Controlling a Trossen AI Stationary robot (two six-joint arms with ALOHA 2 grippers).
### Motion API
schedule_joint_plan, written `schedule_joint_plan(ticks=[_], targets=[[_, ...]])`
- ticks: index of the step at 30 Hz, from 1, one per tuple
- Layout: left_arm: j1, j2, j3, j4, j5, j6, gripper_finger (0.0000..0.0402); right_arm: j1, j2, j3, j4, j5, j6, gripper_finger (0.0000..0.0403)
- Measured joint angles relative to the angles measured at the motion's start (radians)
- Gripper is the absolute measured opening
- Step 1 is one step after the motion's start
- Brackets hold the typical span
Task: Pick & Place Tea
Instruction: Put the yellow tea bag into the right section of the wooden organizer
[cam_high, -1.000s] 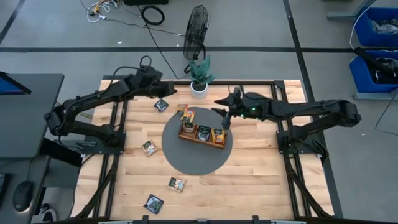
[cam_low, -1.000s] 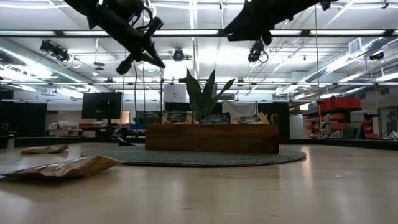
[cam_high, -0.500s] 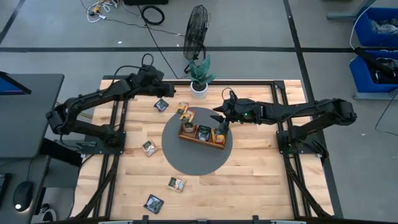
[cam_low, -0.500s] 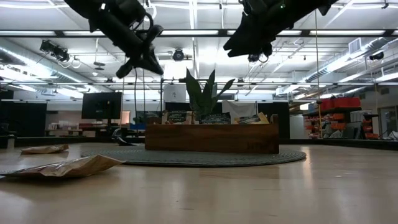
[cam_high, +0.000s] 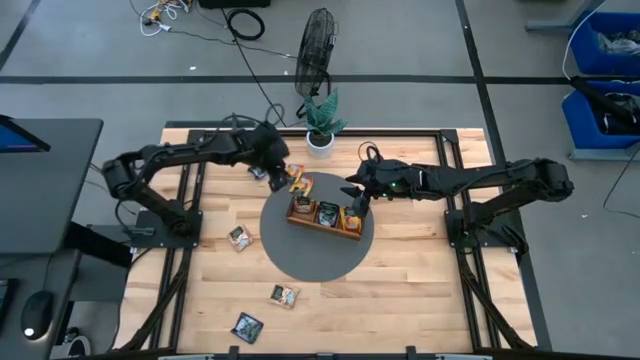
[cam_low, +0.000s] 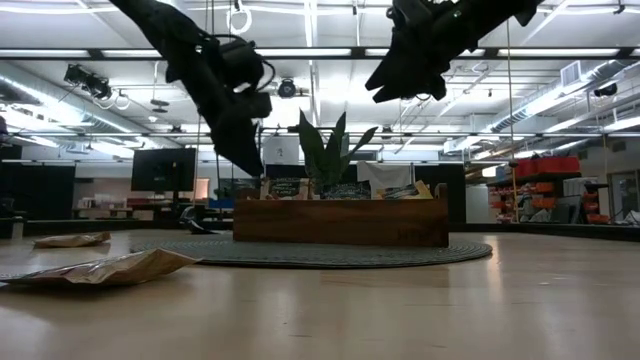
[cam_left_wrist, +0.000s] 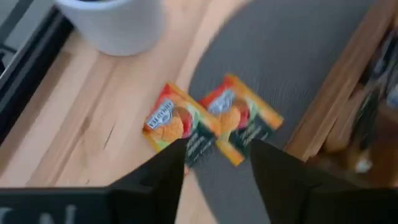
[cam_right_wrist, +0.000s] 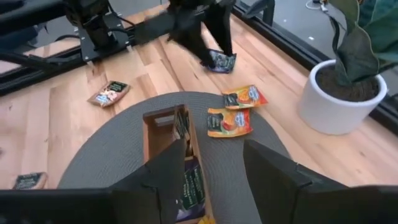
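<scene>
Two orange-yellow tea sachets (cam_left_wrist: 177, 124) (cam_left_wrist: 239, 121) lie flat at the far left rim of the round grey mat (cam_high: 318, 255), one partly on the wood. My left gripper (cam_left_wrist: 217, 165) hovers open just above them, pointing steeply down, near the dark sachet (cam_right_wrist: 221, 60). The wooden tray (cam_high: 326, 215) stands on the mat with sachets upright in its compartments. My right gripper (cam_right_wrist: 214, 168) hangs open above the tray's right end (cam_high: 352, 222). Other sachets (cam_high: 239, 237) (cam_high: 284, 295) (cam_high: 247, 325) lie flat on the table's left half.
A potted plant in a white pot (cam_high: 320, 140) stands at the far edge, close behind the orange sachets and the left gripper. The table's right half and near middle are bare wood (cam_high: 420, 290).
My left gripper has come down to just over the two orange sachets, rolling about its own axis on the way. My right gripper has sunk a little toward the tray. No sachet has moved.
</scene>
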Motion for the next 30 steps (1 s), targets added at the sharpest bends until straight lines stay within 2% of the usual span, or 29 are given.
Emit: schedule_joint_plan(ticks=[6, 12, 15, 30], targets=[[-0.043, 0.081, 0.000, -0.001, -0.024, 0.200, 0.0232, 0.000, 0.000, 0.000, -0.022, 0.031, 0.060, 0.0171], [-0.058, 0.158, 0.000, 0.007, -0.115, 0.309, 0.0238, 0.000, 0.000, 0.000, -0.052, 0.063, 0.104, 0.0171], [-0.058, 0.178, 0.000, 0.018, -0.142, 0.339, 0.0238, 0.000, 0.000, 0.000, -0.054, 0.063, 0.121, 0.0171], [-0.061, 0.225, -0.001, 0.091, -0.138, 0.418, 0.0231, 0.000, 0.000, -0.001, -0.078, 0.088, 0.156, 0.0171]])
